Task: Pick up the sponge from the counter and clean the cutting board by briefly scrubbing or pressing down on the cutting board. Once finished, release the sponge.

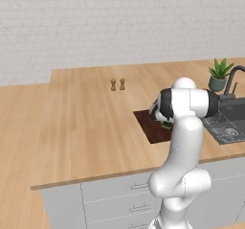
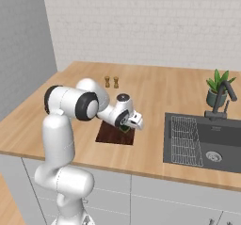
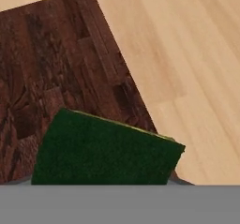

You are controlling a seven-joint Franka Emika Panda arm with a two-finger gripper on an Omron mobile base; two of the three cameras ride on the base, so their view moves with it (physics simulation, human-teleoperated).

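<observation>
A white robot arm reaches low over the cutting board [image 2: 114, 134], a thin, flat rectangle of dark reddish-brown wood lying on the light butcher-block counter [image 1: 86, 122] near its front edge. From the hand view, the sponge [image 3: 105, 150] sits close under the camera, a dark green block with a rough, fibrous face and a thin yellow-green layer along its upper edge, lying over the cutting board's grained, patchwork surface, with pale counter wood to the right. The fingertips are hidden there, so whether the gripper [image 2: 126, 126] is pinching the sponge or spread cannot be told. The right base view shows the wrist angled down at the board's right end, a sliver of green just beneath it; it also takes in the black sink basin [image 2: 207, 141] with its ribbed drainer, a dark faucet [image 2: 221, 97] and a potted plant [image 2: 217, 88] at the far right. In the left base view the arm's elbow hides much of the board, and a speck of green shows below the wrist. Two small wooden shakers [image 1: 117, 84] stand side by side farther back on the counter, above grey drawer fronts [image 1: 115, 199].
</observation>
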